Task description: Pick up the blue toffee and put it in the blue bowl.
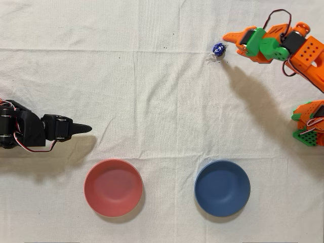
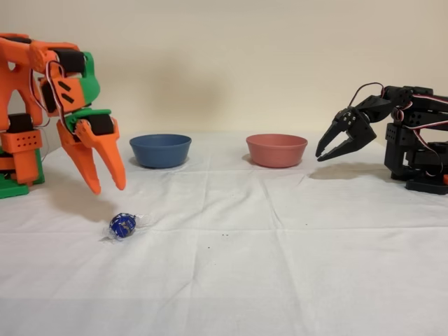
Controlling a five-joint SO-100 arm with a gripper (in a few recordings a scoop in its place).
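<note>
Two orange fingers of the gripper [image 2: 107,187] are held spread apart and empty, poised just above the tiny blue toffee in shiny dark-blue wrapper [image 2: 122,225], which is seen lying on the white cloth [image 2: 280,252]. Well apart from it, the round matte dark-blue bowl [image 1: 222,188] is set beside a pinkish-red bowl [image 1: 113,187].
</note>
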